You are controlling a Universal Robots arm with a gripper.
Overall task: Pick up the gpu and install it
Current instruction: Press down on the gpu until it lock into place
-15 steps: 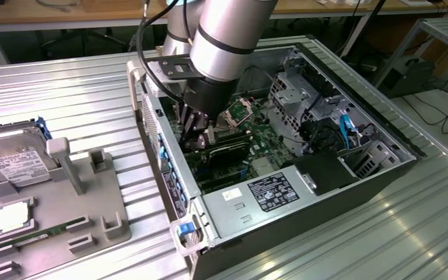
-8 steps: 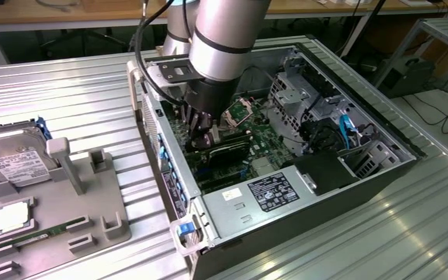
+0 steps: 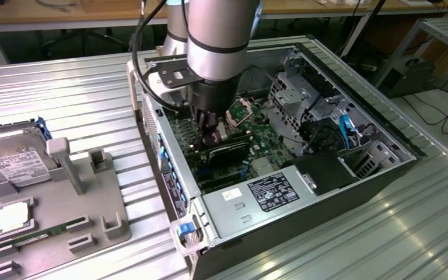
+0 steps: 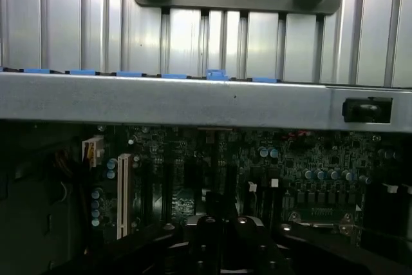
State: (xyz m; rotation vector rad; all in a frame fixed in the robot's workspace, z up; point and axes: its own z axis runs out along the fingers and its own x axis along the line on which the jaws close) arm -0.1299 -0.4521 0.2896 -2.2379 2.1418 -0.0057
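I have the end effector [image 3: 208,135] down inside the open black and silver computer case [image 3: 380,125], its fingers closed; it sits right at the top edge of the gpu [image 3: 226,153], a flat dark card standing on the green motherboard [image 3: 267,137], though I cannot tell for sure whether it grips the card. The silver power supply [image 3: 267,195] beside it carries a black label whose writing I cannot read. On the ribbed metal counter [image 3: 68,99], at the exterior view's left, a grey plastic fixture [image 3: 68,216] holds a silver hard drive [image 3: 14,160] with a white label, also unreadable.
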